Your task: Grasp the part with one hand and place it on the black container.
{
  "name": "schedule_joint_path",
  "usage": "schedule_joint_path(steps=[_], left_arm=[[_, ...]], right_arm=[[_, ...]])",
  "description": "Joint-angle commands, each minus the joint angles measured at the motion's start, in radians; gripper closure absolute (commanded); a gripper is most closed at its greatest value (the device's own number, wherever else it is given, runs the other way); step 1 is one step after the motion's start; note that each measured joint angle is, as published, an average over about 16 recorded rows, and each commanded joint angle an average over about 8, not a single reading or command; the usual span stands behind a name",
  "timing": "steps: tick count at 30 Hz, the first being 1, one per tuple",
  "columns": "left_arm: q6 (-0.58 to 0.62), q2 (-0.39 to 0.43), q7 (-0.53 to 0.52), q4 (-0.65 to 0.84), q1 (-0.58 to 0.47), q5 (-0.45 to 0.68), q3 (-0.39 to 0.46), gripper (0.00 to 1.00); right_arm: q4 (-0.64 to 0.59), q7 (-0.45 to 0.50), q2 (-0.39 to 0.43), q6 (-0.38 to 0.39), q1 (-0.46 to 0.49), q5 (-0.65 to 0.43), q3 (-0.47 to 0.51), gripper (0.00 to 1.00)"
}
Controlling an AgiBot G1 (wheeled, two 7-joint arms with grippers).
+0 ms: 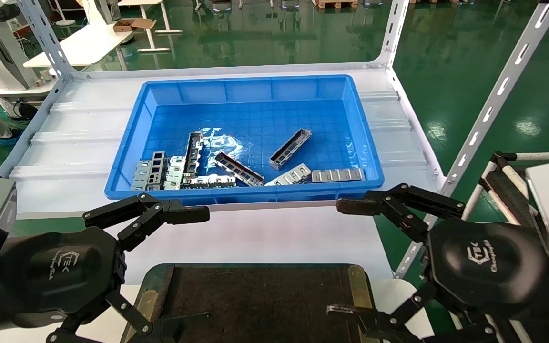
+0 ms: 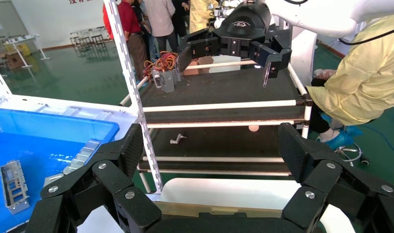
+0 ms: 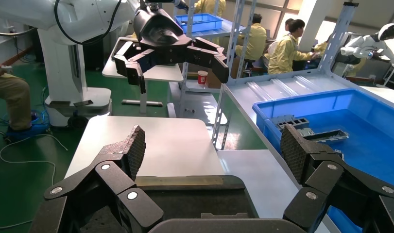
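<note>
My left gripper (image 1: 186,271) and right gripper (image 1: 346,259) both spread wide over black container (image 1: 255,295) (nothing held); part (image 1: 290,148) lies in blue bin (image 1: 131,138).

Black container (image 1: 255,295) cut off by the head view's bottom edge, its near corners masked by left gripper (image 1: 179,271) and right gripper (image 1: 346,259). Parts lying in blue bin (image 1: 255,85) in a single layer. Both arms cropped at the frame sides.

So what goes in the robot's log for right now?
left gripper: open, empty | right gripper: open, empty | part: in blue bin | black container: bare
</note>
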Motion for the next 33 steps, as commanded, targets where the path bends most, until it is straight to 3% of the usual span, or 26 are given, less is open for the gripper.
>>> schedule_joint_path(steps=[1, 33], left_arm=[[0.0, 0.0, 0.0, 0.0, 0.0, 0.0, 0.0, 0.0], [-0.001, 0.0, 0.0, 0.0, 0.0, 0.0, 0.0, 0.0]], right_arm=[[0.0, 0.0, 0.0, 0.0, 0.0, 0.0, 0.0, 0.0], [0.0, 0.0, 0.0, 0.0, 0.0, 0.0, 0.0, 0.0]])
